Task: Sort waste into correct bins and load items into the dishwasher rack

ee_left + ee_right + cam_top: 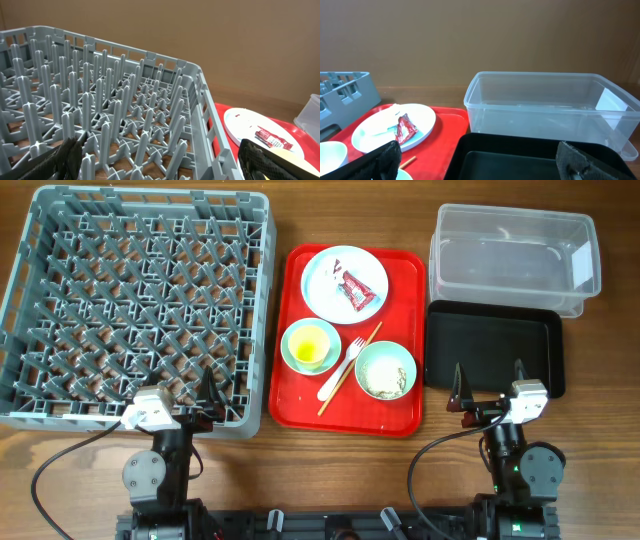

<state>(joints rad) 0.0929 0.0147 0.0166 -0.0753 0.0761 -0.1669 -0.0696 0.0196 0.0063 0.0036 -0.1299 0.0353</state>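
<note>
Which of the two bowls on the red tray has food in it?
The bowl nearest the black tray, holding off-white scraps; the other bowl holds only a yellow cup.

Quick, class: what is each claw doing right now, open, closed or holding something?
Left claw: open, holding nothing.
Right claw: open, holding nothing.

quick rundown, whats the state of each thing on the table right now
dishwasher rack, empty
clear tub, empty
black tray, empty
plate, holding the wrapper
blue bowl, yellow cup inside
green bowl, food scraps inside
fork, flat on red tray
left gripper, open
right gripper, open
</note>
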